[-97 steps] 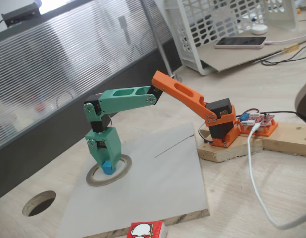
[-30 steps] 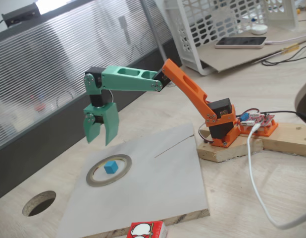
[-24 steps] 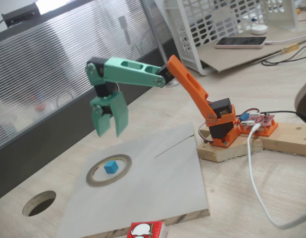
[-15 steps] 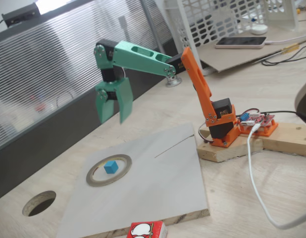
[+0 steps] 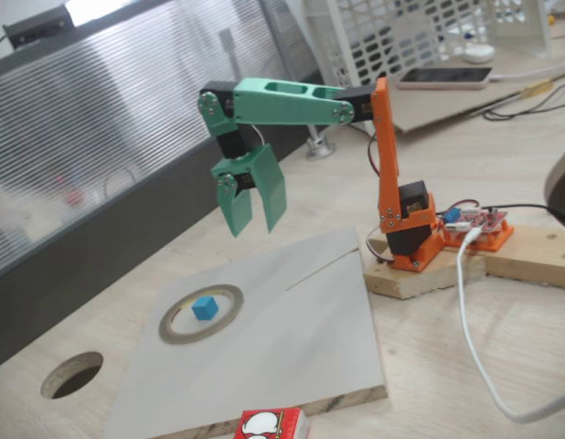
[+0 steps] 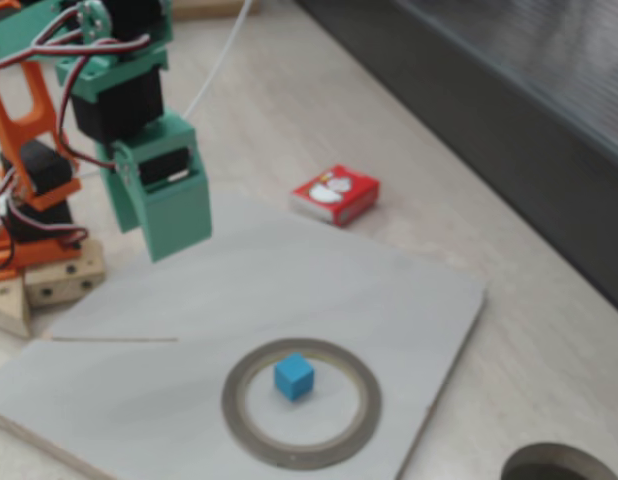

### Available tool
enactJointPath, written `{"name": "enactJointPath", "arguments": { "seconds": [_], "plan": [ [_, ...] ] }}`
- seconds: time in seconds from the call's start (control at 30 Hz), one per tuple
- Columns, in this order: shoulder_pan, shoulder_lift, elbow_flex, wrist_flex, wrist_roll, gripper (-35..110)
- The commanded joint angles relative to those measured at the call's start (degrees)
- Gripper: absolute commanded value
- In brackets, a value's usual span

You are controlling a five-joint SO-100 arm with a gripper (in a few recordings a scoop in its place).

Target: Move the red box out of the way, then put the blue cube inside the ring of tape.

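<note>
The blue cube (image 5: 204, 307) (image 6: 294, 376) rests on the grey board inside the ring of tape (image 5: 170, 329) (image 6: 301, 457), touching nothing. My green gripper (image 5: 255, 225) (image 6: 177, 240) hangs in the air well above the board, up and to the right of the ring in a fixed view, fingers pointing down. They stand slightly apart and hold nothing. The red box (image 5: 271, 424) (image 6: 335, 194) lies flat on the wooden table just off the board's edge, far from the ring.
The grey board (image 5: 301, 338) (image 6: 319, 290) lies on the wooden table. A round hole (image 5: 72, 375) (image 6: 559, 468) is cut in the tabletop near the ring. The arm's base sits on a wood block (image 5: 420, 274) beside a red circuit board (image 5: 479, 219) and a white cable (image 5: 465, 320).
The gripper was down on the cube inside the ring; it has since opened, risen and swung back toward the base. The cube stays in the ring.
</note>
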Motion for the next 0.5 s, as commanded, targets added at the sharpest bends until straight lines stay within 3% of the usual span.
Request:
{"name": "enactJointPath", "arguments": {
  "seconds": [0.0, 0.3, 0.47],
  "plan": [
    [0.09, 2.90, 1.05, 1.49, 0.62, 43],
    [0.09, 2.99, 1.14, 1.58, 0.26, 41],
    [0.00, 3.16, 1.14, 1.58, 0.26, 20]
  ]
}}
